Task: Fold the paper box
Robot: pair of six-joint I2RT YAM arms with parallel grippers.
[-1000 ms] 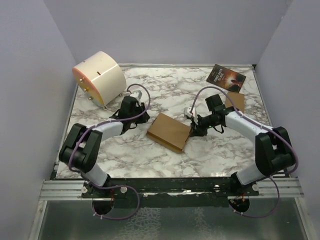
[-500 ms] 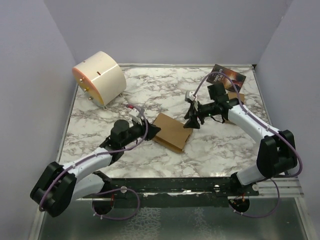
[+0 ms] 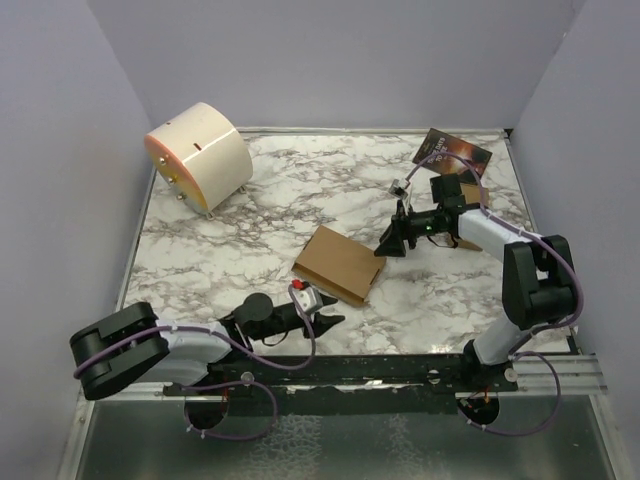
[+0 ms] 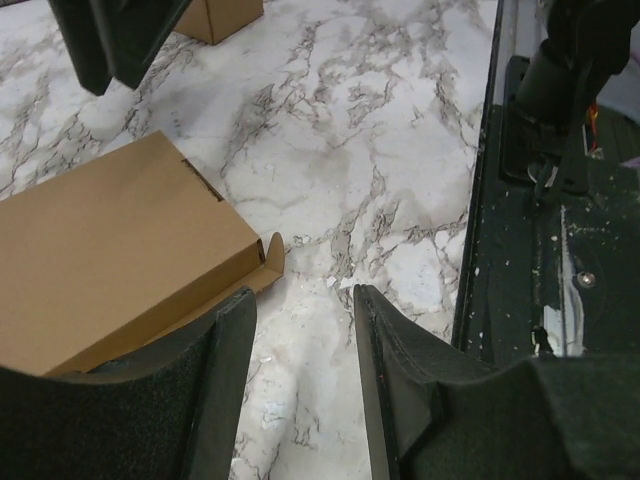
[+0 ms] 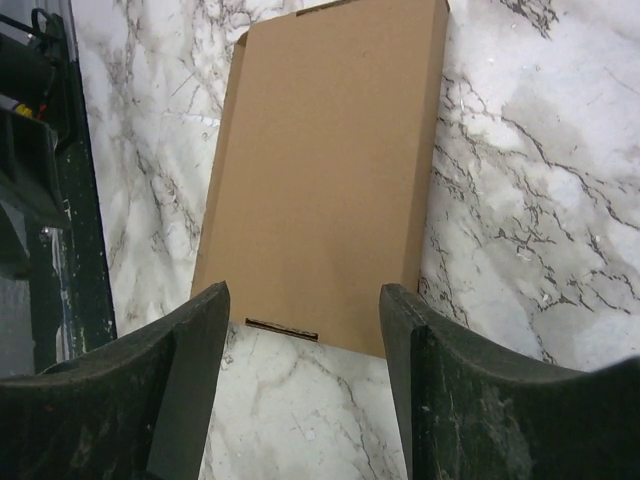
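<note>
Brown, flat, closed cardboard paper box (image 3: 337,264) is lying mid-bench (image 3: 300,190). Left gripper (image 3: 325,318), beside the box half a second ago, is now moving by the near edge, jaws apart. Right gripper (image 3: 392,243) is staying just off the box's right side, jaws wide. Only the left wrist view is showing a small tab (image 4: 268,262) jutting from a box corner.

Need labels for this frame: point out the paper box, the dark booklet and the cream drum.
paper box (image 3: 338,263), top view, centre of its closed top face.
dark booklet (image 3: 452,145), top view, upper part of its printed cover.
cream drum (image 3: 212,165), top view, its broad pale side.
</note>
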